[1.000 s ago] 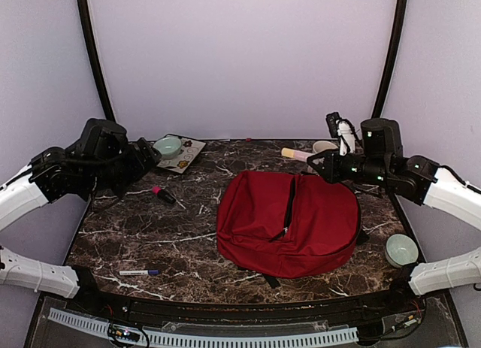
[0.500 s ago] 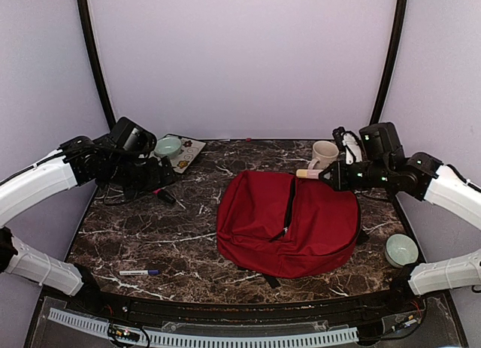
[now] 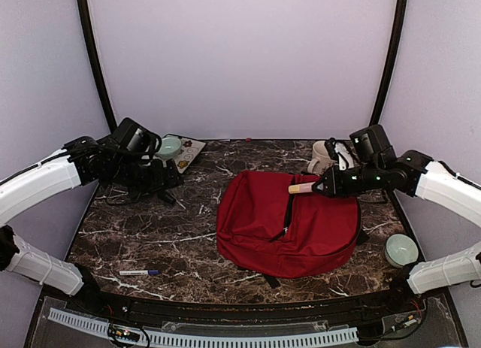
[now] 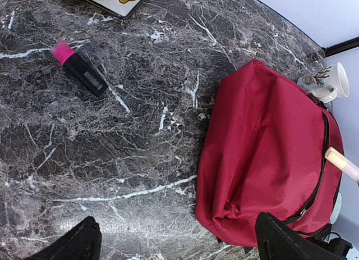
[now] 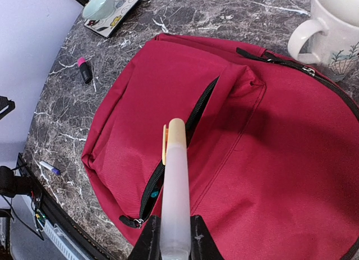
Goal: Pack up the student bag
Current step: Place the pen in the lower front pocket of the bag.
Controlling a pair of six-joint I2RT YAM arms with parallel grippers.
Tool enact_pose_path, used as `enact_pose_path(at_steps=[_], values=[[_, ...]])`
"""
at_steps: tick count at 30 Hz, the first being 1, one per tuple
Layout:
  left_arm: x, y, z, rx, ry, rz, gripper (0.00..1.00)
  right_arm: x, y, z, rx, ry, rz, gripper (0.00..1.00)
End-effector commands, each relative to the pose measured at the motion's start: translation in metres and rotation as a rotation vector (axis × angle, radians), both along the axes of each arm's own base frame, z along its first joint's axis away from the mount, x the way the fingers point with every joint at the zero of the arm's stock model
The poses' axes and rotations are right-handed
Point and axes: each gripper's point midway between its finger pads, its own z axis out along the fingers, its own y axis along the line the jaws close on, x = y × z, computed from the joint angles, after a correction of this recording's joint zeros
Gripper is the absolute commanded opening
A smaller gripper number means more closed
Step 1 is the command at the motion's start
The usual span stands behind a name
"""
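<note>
The student bag point(image 3: 289, 222) is a red backpack lying flat in the middle of the table, its dark front zip point(image 5: 199, 111) partly open. My right gripper point(image 3: 322, 186) hovers over the bag's upper part, shut on a pale pink highlighter point(image 5: 175, 181) whose orange cap points at the zip slit. In the right wrist view the right gripper point(image 5: 171, 233) pinches the highlighter's base. My left gripper point(image 3: 161, 179) hangs open over the table's left side, left of the bag point(image 4: 269, 159), and holds nothing. A black highlighter with a pink cap point(image 4: 78, 66) lies on the marble below it.
A white mug point(image 3: 322, 154) stands behind the bag. A teal bowl point(image 3: 169, 146) rests on a patterned flat item at the back left. Another teal bowl point(image 3: 400, 250) sits at the right edge. A blue-and-white pen point(image 3: 139, 273) lies near the front left.
My right gripper has carried the pink highlighter forward from beside the mug to over the bag's zip. My left arm swung in over the table's left side.
</note>
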Motion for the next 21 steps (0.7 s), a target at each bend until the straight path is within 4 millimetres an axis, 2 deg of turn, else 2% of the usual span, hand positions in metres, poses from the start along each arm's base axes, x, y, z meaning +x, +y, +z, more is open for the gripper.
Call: enact_pose_path(at_steps=[1,5,11,15,21], values=[[-0.004,0.002,-0.004,-0.002,0.001,-0.017,0.98,0.004,0.014,0.004,0.060,0.021,0.028,0.00],[-0.007,0.001,-0.007,-0.014,0.011,-0.018,0.98,0.008,0.005,-0.007,0.005,0.037,-0.017,0.00],[-0.011,0.005,-0.009,-0.020,0.013,-0.011,0.98,0.005,-0.009,-0.010,-0.046,0.025,-0.052,0.00],[-0.012,0.006,-0.008,-0.022,0.013,-0.010,0.98,0.001,-0.012,-0.012,-0.041,0.017,-0.050,0.00],[-0.012,0.004,-0.006,-0.030,0.012,-0.010,0.97,-0.002,-0.011,-0.028,-0.047,0.043,-0.042,0.00]])
